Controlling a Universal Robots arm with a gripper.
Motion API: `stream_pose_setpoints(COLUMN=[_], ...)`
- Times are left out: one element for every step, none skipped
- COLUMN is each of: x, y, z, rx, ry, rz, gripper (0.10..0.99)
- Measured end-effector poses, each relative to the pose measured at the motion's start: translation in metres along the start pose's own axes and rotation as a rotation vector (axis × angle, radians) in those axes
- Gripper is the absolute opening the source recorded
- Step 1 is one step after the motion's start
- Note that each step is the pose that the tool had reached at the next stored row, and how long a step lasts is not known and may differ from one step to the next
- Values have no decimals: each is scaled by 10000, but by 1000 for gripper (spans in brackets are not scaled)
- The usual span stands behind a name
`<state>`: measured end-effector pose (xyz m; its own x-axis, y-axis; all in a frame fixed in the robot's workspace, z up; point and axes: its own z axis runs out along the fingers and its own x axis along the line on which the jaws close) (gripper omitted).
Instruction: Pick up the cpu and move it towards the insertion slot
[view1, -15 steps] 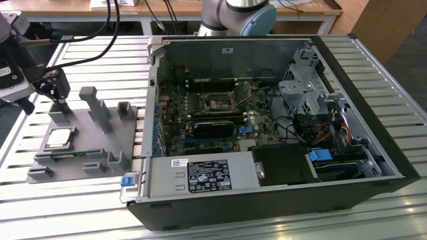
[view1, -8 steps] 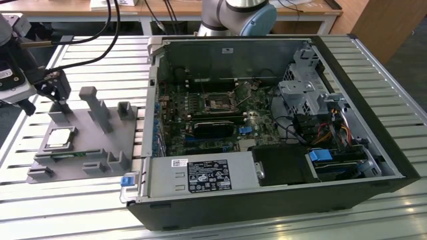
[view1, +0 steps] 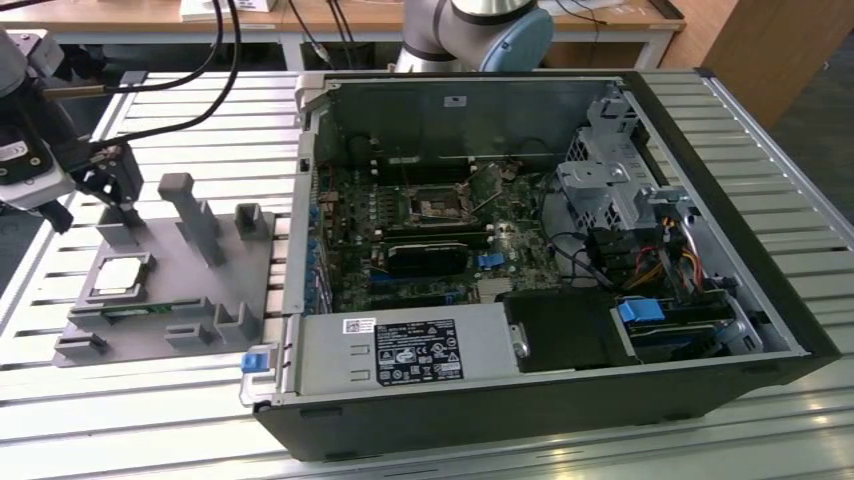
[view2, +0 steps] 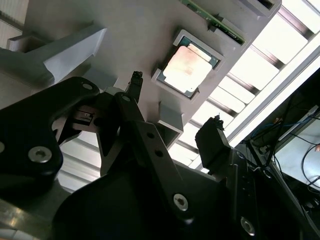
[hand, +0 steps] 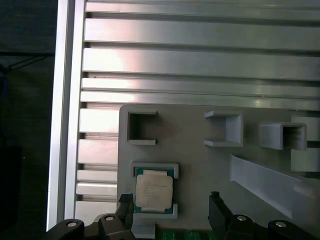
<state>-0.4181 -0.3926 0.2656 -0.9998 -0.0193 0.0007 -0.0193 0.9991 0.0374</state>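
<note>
Cpu (hand: 154, 189): silvery-white top, thin greenish rim. Holder (hand: 200, 165): plain matt grey. Table (hand: 200, 60): silvery metal, ribbed in parallel slats. Gripper (hand: 170, 197): black, with silver screw heads. Computer case (view1: 534, 420): black outside, grey inside. Motherboard (view1: 350, 240): green. Insertion slot (view1: 438, 208): black square, silvery frame. Clips (view1: 645, 311): blue. Cable bundle (view1: 657, 265): orange, yellow and black. Arm joint (view1: 514, 30): grey with pale blue cap.
</note>
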Motion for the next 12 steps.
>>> stream_pose_setpoints(x=[0, 0, 0, 0, 0, 0, 0, 0, 0, 0, 0, 0], y=[0, 0, 0, 0, -1, -1, -1, -1, -1, -1, -1, -1], z=[3, 7, 10, 14, 17, 21, 25, 28, 31, 34, 38, 41], rx=[-1, -1, -1, -1, -1, -1, -1, -1, -1, -1, -1, -1], ry=[-1, -2, -1, -1, -1, -1, -1, -1, -1, -1, -1, -1], rz=[0, 0, 0, 0, 0, 0, 0, 0, 0, 0, 0, 0], gripper=[706, 706, 706, 706, 706, 706, 706, 706, 706, 706, 706, 706])
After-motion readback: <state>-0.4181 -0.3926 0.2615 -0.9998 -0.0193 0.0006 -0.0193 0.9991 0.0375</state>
